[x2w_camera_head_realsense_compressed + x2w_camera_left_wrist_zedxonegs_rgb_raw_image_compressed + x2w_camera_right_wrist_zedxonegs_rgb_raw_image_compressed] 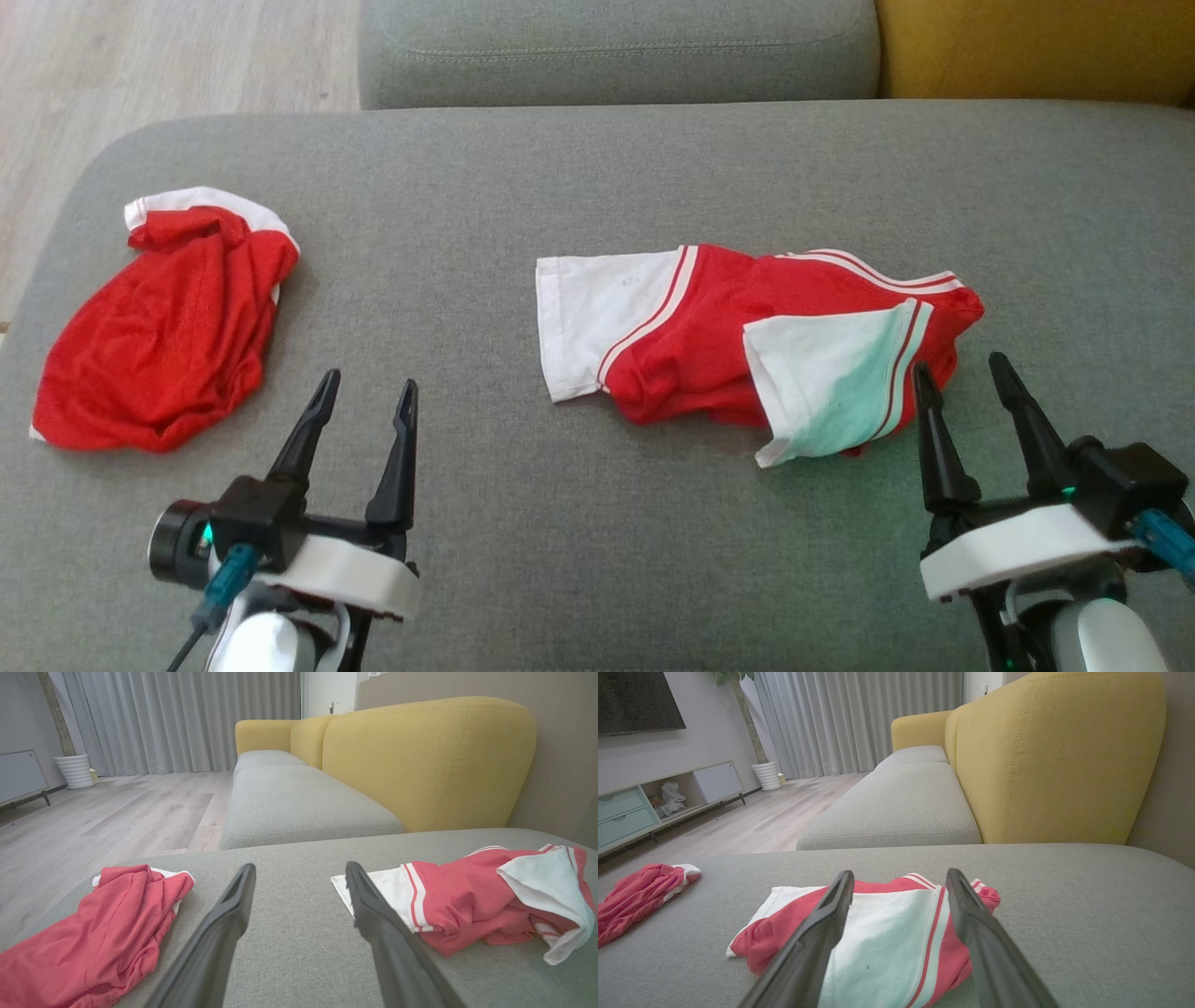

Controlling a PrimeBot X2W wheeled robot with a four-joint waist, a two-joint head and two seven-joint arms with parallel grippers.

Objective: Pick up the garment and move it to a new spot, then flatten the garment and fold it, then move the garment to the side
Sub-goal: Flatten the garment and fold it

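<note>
A crumpled red and white garment (738, 350) with striped white sleeves lies at the centre right of the grey cushion (579, 177). It also appears at the right of the left wrist view as the garment (472, 896), and right in front of the fingers in the right wrist view as the garment (887, 933). My right gripper (962, 369) is open, hovering at its near right edge, with nothing between its fingers. My left gripper (367, 385) is open over bare cushion, to the left of the garment.
A second bunched red garment (163, 331) lies near the cushion's left edge, beside the wooden floor (168, 56). Another grey seat cushion (616, 47) and a yellow backrest (1036, 47) lie beyond. A TV cabinet (649, 802) stands across the room.
</note>
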